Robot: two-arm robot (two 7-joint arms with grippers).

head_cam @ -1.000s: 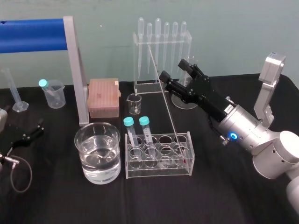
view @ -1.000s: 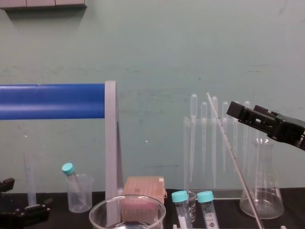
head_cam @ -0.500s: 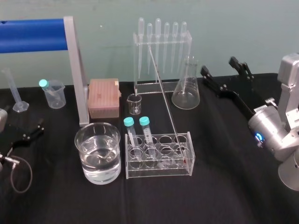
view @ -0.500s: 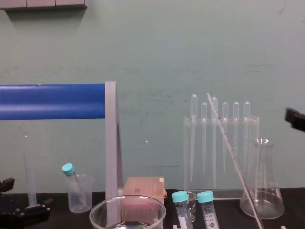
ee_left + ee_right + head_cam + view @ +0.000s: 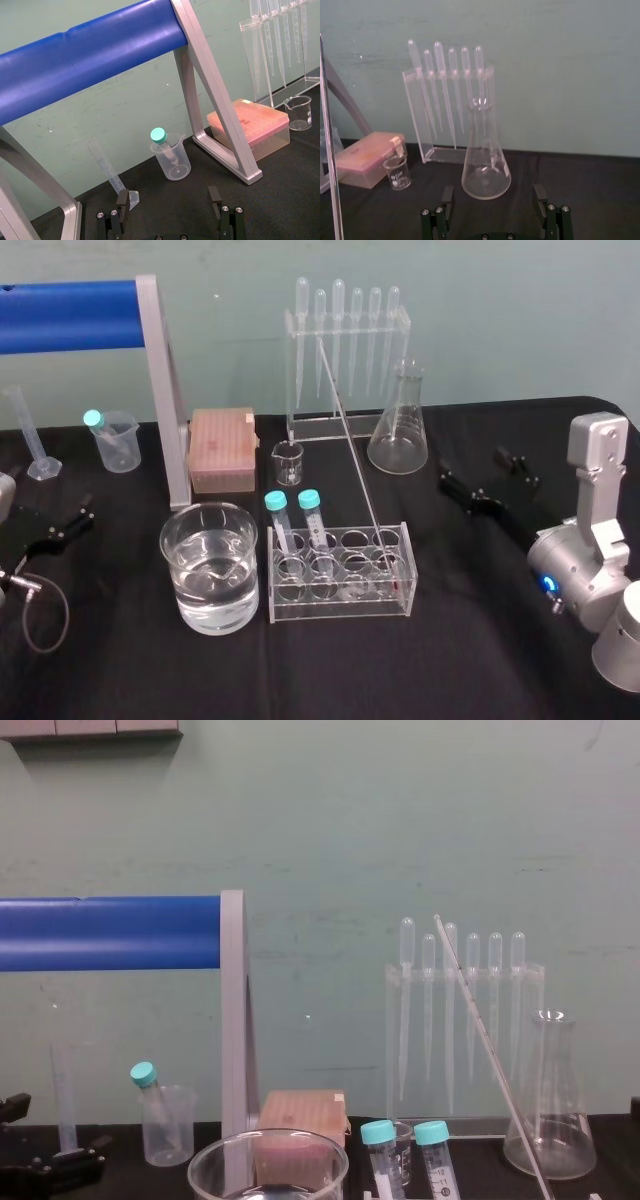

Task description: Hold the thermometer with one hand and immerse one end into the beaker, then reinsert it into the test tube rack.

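The thermometer (image 5: pixel 350 435) leans with its lower end in the right end of the low clear test tube rack (image 5: pixel 340 608), which also holds two teal-capped tubes. Its top rests toward the pipette stand; it also shows as a thin rod in the chest view (image 5: pixel 490 1050) and the right wrist view (image 5: pixel 330 140). The large beaker (image 5: pixel 210 565) with water stands left of the rack. My right gripper (image 5: pixel 485 478) (image 5: pixel 492 200) hovers open and empty to the right of the rack, beside the conical flask. My left gripper (image 5: pixel 65 525) (image 5: pixel 169 200) rests open at the table's left edge.
A conical flask (image 5: pixel 398 435) and a clear stand of pipettes (image 5: pixel 345 330) are behind the rack. A small glass beaker (image 5: pixel 288 462), a pink tip box (image 5: pixel 222 448), a blue-barred metal frame (image 5: pixel 160 390), a frosted plastic beaker (image 5: pixel 115 440) and a graduated cylinder (image 5: pixel 30 435) line the back left.
My right arm has drawn back from beside the thermometer, moving right and down, gripper open and empty. The thermometer stays leaning in the rack.
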